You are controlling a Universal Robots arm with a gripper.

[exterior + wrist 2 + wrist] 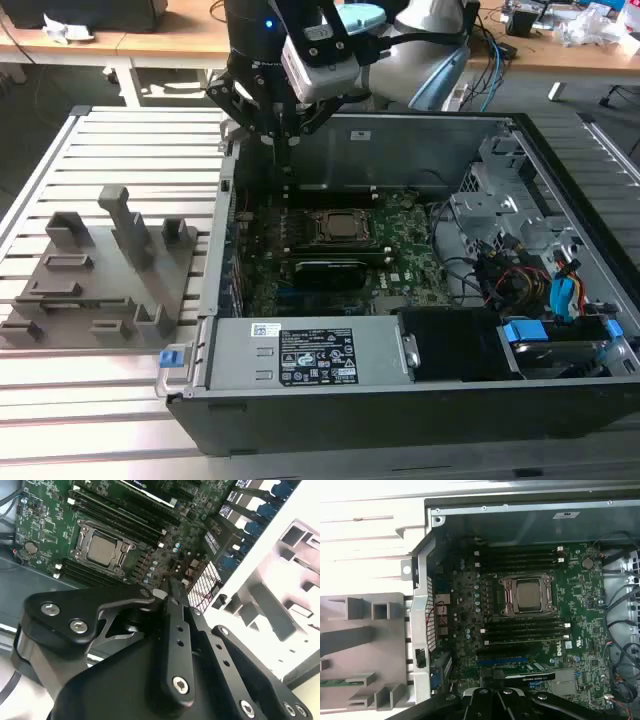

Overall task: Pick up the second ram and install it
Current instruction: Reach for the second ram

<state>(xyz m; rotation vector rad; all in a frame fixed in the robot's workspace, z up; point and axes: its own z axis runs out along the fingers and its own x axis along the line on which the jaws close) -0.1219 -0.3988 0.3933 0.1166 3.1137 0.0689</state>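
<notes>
**Memory stick in its tray, gripper over the case's far corner**

Nearest in the open computer case (400, 425) sits the grey power supply (250, 362). It carries a black-and-white label (317, 357) whose print is too small to read.

Behind it lies the green motherboard (410, 250) with its square processor socket (342, 228).

On the slatted table (60, 400), on the exterior view's left of the case, stands the grey holder tray (100, 290). In the first wrist view the second ram (331, 682) shows as a thin green strip standing on its long edge in a slot at the tray's near end. Its long axis runs crosswise, pointing at the case's side wall.

Farther back, the gripper (285, 150) hangs above the case's far corner on the exterior view's left. It is well apart from the stick, its fingers drawn together with nothing seen between them.

A small white sticker (360, 134) marks the far wall, unreadable.
</notes>
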